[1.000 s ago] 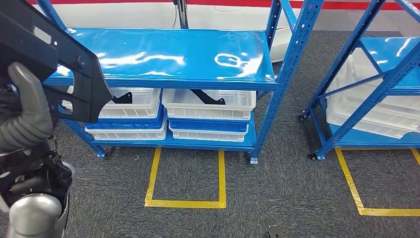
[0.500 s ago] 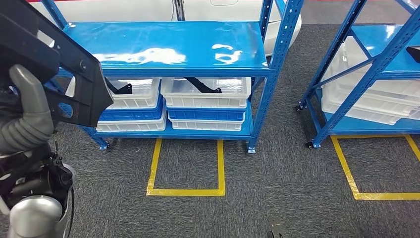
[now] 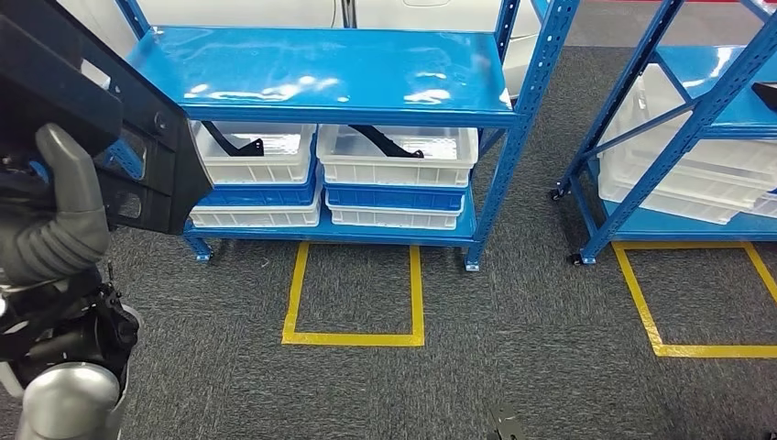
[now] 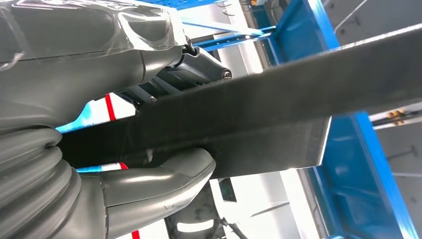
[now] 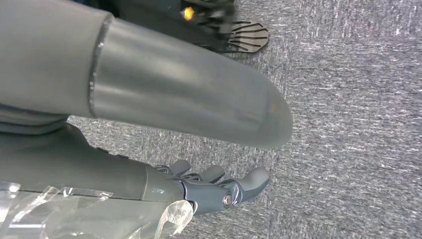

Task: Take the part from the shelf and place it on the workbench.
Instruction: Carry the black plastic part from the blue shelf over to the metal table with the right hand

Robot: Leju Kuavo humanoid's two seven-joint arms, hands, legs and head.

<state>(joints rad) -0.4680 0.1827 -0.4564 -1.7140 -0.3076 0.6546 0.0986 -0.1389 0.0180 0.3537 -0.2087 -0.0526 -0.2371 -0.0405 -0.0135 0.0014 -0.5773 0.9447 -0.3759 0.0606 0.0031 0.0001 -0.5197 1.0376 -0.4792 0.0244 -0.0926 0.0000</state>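
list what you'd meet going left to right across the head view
left robot hand holding the black part → blue shelf rack with white bins → yellow floor square → second blue rack at the right edge

Flat black part (image 3: 101,119), tilted, gripped in the left robot hand (image 3: 55,220).

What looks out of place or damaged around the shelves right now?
Nothing stands out. The bins sit squarely stacked on the blue shelf, and the left robot hand grips the black part firmly.
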